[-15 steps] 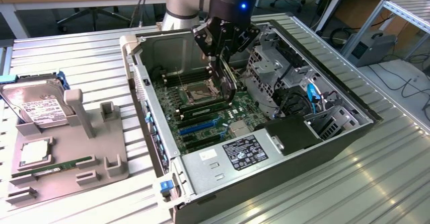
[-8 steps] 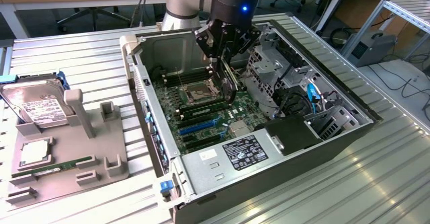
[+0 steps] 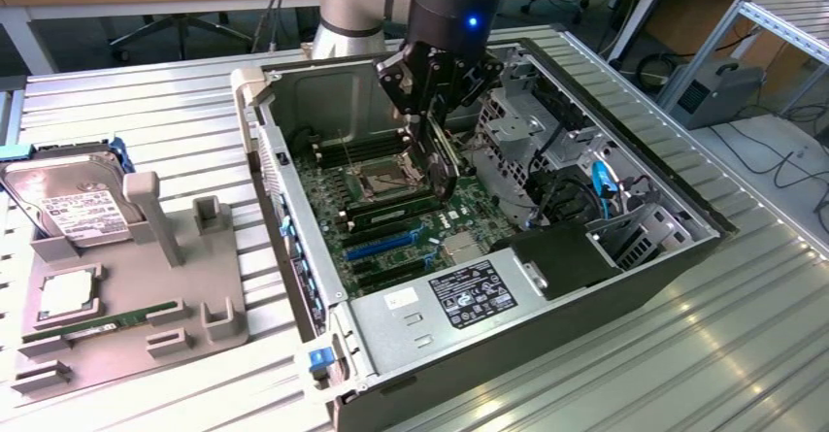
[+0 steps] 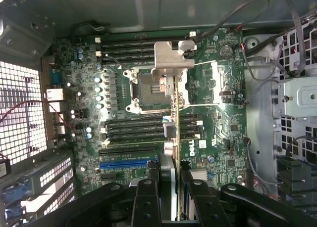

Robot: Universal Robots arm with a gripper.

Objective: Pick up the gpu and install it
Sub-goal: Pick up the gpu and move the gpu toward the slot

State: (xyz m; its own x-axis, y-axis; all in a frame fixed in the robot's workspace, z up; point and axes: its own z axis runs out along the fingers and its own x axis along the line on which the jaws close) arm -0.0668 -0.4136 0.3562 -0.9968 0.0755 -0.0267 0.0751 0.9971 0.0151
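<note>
Station inspected from above. The gripper [image 3: 433, 112] stands inside the open case [image 3: 674, 248] and is clenched on the gpu [image 3: 445, 165]. The card hangs on edge between its fingers [image 4: 147, 192], directly below the tool and over the motherboard [image 3: 388, 218]. I cannot tell whether its lower edge touches the board or a slot. In the wrist view the card runs straight out from the jaws as a thin line, with its silvery bracket [image 4: 173, 54] at the end farthest from the tool.

Handling, in my judgement: the card is light and stiff, and it will not flex to forgive a crooked approach. It is fragile along the contact edge and wherever parts stand proud of its face. The faces are smooth, so a narrow pinch could let it pivot. The sound hold is across the two flat faces near the upper edge, clear of contacts and bracket, and the fingers appear to sit there.

Count: one gpu, one gripper, one case, and one motherboard beneath the tool. Well apart from the tool, outside the case, there is one grey tray [image 3: 146, 282]. It carries one hard drive [image 3: 65, 204], one processor [image 3: 65, 296] and one memory stick [image 3: 123, 317].
</note>
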